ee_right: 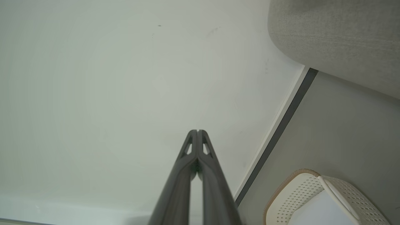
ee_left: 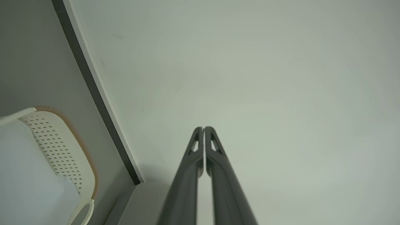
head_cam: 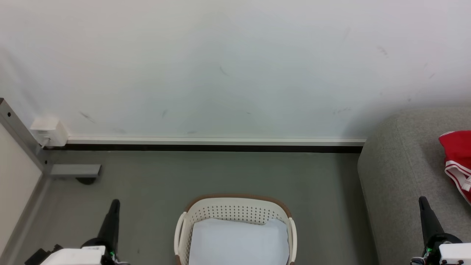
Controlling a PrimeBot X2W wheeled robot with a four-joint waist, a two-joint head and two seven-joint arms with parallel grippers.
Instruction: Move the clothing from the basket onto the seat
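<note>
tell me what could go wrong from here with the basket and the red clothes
1. The basket shows a pale sheet and no red; a reach in might lift the sheet, not clothing.
2. The red clothing on the seat is cut off by the head view's right edge; its support cannot be judged, so it might slide off.
3. The right gripper, shut, sits close by the seat; a swing right could snag the fabric.

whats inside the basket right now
Inside the basket lies a flat pale white sheet, spread across it. Anything beneath the sheet is covered, and the basket's near end is out of frame. Red clothing lies on the seat.
</note>
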